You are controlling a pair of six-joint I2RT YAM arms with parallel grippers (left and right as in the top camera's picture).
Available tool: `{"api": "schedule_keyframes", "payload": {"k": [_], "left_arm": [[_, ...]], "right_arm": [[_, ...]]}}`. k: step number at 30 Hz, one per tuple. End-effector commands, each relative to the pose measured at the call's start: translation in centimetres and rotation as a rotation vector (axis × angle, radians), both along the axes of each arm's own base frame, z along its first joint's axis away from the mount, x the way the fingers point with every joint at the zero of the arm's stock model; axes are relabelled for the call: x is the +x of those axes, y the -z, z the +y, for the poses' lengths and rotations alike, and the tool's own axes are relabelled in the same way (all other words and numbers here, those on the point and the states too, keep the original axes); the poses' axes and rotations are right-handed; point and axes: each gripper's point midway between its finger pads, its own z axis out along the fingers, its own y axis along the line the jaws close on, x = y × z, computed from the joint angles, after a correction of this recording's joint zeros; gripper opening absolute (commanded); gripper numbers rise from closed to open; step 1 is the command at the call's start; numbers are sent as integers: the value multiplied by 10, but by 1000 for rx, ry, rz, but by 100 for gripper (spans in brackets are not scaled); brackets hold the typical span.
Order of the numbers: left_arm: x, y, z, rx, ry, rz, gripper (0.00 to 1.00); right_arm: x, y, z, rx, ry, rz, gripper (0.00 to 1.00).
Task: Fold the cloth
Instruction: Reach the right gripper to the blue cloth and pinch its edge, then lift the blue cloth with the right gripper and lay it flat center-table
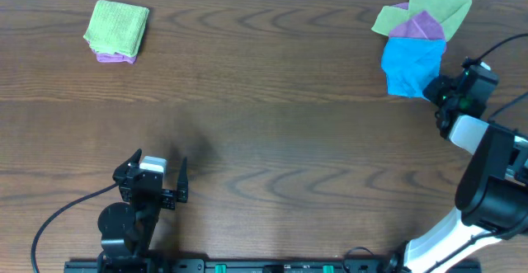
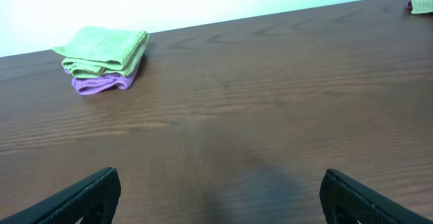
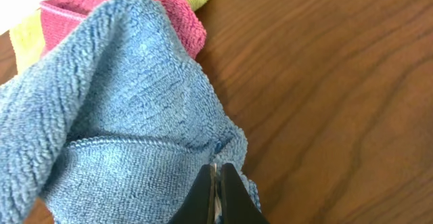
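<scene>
The sky-blue cloth (image 1: pixel 410 65) lies crumpled at the far right of the table, its upper edge lying over a purple and a green cloth. My right gripper (image 1: pixel 436 92) is at its near right corner. In the right wrist view the two black fingers (image 3: pixel 203 193) are pressed together on the hemmed edge of the cloth (image 3: pixel 128 122), with a thin pale sliver pinched between them; my right gripper (image 3: pixel 216 173) is shut on it. My left gripper (image 1: pixel 162 176) stands open near the table's front left, far from the cloth, and nothing lies between the jaws of my left gripper (image 2: pixel 220 190).
A folded green cloth on a purple one (image 1: pixel 117 30) (image 2: pixel 103 56) lies at the back left. A loose green cloth (image 1: pixel 431 4) and a purple cloth (image 1: pixel 417 27) lie partly under the blue one at the back right. Dark wood table (image 1: pixel 272 124) runs between.
</scene>
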Motion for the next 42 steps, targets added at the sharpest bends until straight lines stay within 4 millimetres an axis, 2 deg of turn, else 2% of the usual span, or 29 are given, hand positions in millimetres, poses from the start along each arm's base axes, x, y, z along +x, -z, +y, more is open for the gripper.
{"api": "schedule_keyframes", "payload": {"k": [1,3,5,7,9,14,17,21,28,32,34,37,40,42], "left_arm": [[0,11,3,-5,-16,23,95],[0,11,3,-5,-16,23,95],[0,11,3,-5,-16,23,95],[0,11,3,-5,-16,23,95],[0,11,3,-5,-16,23,95],[0,11,3,-5,-16,23,96],[0,11,3,-5,-16,23,95],[0,11,3,-5,-16,23,95],[0,11,3,-5,-16,23,95],[0,11,3,-5,-16,23,95],[0,11,3,-5,-16,23,95],[0,11,3,-5,-16,23,95],[0,11,3,-5,-16,23,95],[0,11,3,-5,-16,23,95]], "right_arm": [[7,-1,10,50,-23,-19,1],[15,-10,23,97,-91,-56,1],[24,-28,39,145,-183,-109,1],[34,-52,56,183,-280,-170,1],[42,-86,78,213,-387,-231,1],[41,-156,127,173,-578,-283,1],[32,-194,163,116,-680,-293,1],[11,-239,221,58,-833,-310,1],[-34,-289,322,88,-1070,-349,1],[-59,-314,367,78,-1192,-393,1],[-62,-316,374,38,-1198,-384,1],[-53,-309,361,-14,-1106,-335,1],[-33,-302,329,-104,-946,-297,1],[-19,-302,299,-172,-817,-282,1]]}}
